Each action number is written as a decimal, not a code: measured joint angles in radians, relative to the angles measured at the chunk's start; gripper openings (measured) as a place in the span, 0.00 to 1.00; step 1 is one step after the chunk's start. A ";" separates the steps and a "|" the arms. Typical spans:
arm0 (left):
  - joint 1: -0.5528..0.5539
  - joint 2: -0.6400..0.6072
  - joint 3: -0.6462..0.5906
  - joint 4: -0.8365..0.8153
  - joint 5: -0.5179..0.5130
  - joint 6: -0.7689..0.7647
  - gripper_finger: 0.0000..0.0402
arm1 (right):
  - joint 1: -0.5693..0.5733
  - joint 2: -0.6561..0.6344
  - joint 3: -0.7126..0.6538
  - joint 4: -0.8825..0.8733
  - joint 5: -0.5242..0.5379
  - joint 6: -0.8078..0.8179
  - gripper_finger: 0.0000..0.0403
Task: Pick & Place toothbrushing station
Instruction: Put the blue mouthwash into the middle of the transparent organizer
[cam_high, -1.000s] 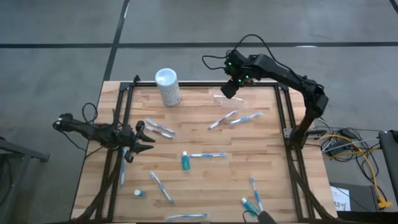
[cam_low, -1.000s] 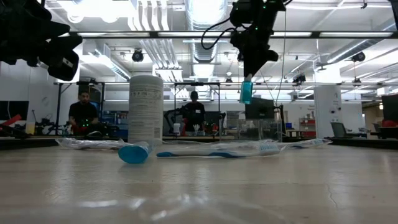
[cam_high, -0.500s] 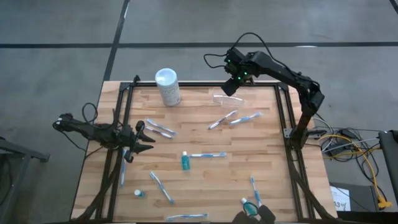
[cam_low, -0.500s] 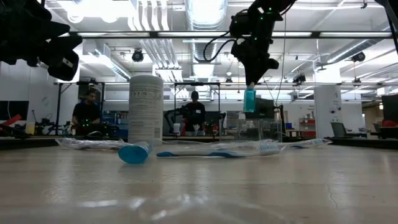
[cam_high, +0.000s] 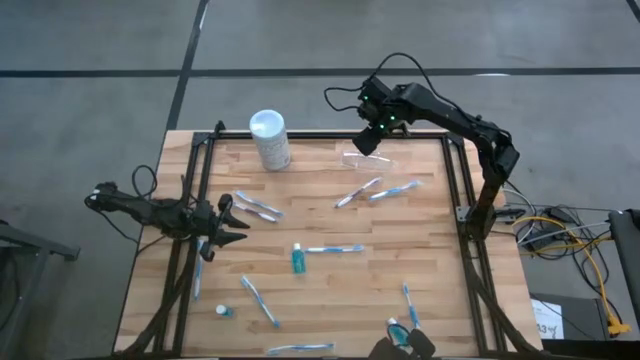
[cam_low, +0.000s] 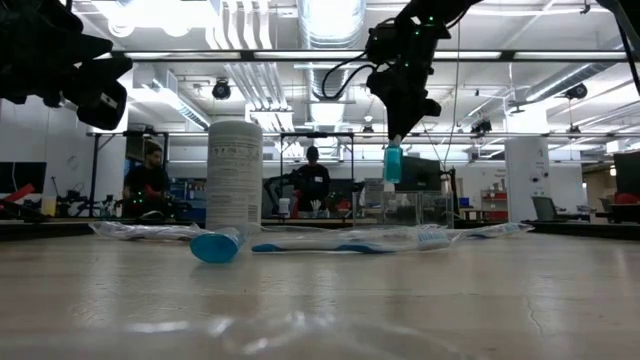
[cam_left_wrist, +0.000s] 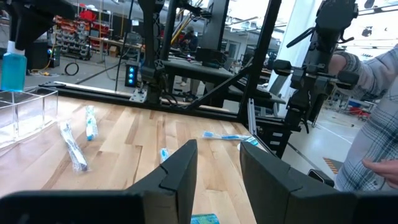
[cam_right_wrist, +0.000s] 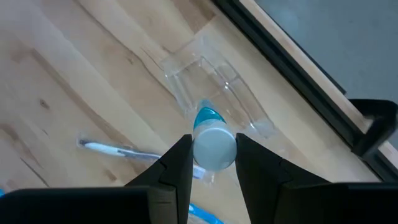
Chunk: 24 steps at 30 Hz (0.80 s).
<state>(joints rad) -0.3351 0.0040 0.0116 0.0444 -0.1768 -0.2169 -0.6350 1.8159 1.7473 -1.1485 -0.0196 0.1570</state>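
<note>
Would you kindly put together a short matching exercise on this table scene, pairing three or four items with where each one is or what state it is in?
Column one:
1. white cylinder
2. small teal tube
3. clear plastic holder
4. left gripper

Column two:
a. lying on the wood under the right gripper
b. standing upright near the table's far edge
c. hanging in the air, gripped by its white cap
d. waiting at the table's left side, holding nothing

Pairs: 1-b, 2-c, 3-a, 4-d

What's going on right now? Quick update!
Right claw holding small blue tube above clear holder. Left claw open, idle at table's left edge. Nothing blocking.
</note>
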 joint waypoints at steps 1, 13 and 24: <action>0.000 0.000 0.000 0.000 0.000 0.000 0.31 | 0.000 0.006 0.000 0.002 0.000 0.001 0.25; 0.000 0.000 0.000 0.000 0.000 0.000 0.31 | -0.007 0.059 0.000 -0.010 0.042 -0.004 0.25; 0.000 0.000 0.000 0.000 0.000 0.000 0.31 | -0.007 0.099 -0.001 -0.004 0.037 -0.011 0.25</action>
<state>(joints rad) -0.3351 0.0040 0.0116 0.0444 -0.1768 -0.2165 -0.6418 1.9150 1.7466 -1.1527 0.0171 0.1455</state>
